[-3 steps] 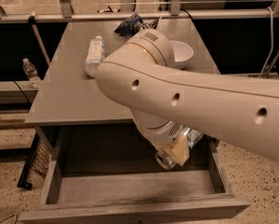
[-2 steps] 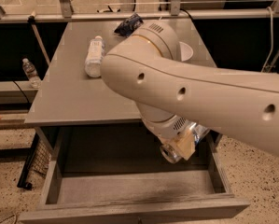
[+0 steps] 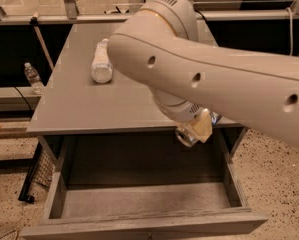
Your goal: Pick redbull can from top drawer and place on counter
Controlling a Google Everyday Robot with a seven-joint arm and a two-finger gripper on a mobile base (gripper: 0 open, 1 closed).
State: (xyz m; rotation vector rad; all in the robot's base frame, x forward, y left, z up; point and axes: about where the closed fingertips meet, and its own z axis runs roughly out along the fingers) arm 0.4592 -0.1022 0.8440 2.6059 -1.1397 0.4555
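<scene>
My gripper hangs under the large cream arm, just in front of the counter's front edge and above the right part of the open top drawer. It is shut on the redbull can, whose shiny round end faces down and to the left. A cream finger pad presses on the can's side, and a bit of blue marking shows at the right. The drawer's inside looks bare. The grey counter lies behind the gripper, its right and far parts hidden by the arm.
A clear plastic bottle with a white label lies on the counter at the back left. Another small bottle stands lower, to the left of the cabinet. A black wire basket hangs at the cabinet's left side. The floor is speckled.
The arm has risen and swung toward the counter, carrying the can from inside the drawer space up to the level of the counter's front edge.
</scene>
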